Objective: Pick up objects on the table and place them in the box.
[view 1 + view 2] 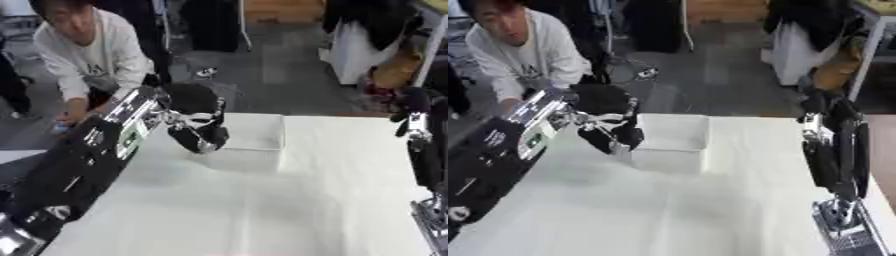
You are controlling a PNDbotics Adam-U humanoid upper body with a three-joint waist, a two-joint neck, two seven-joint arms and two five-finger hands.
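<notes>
Presently, we record the left hand [199, 134] at the near-left corner of the white box [262, 150], fingers curled downward; whether they pinch anything we cannot tell, as no object shows apart from the dark hand. The box opening lies just to that hand's right. The right hand [820, 107] hangs well apart at the table's [262, 210] right edge, fingers unclear. We judge the left arm nearer for any release.

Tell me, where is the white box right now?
The white box sits on the table at its far edge, left of centre, with the robot's left hand at its left wall.
</notes>
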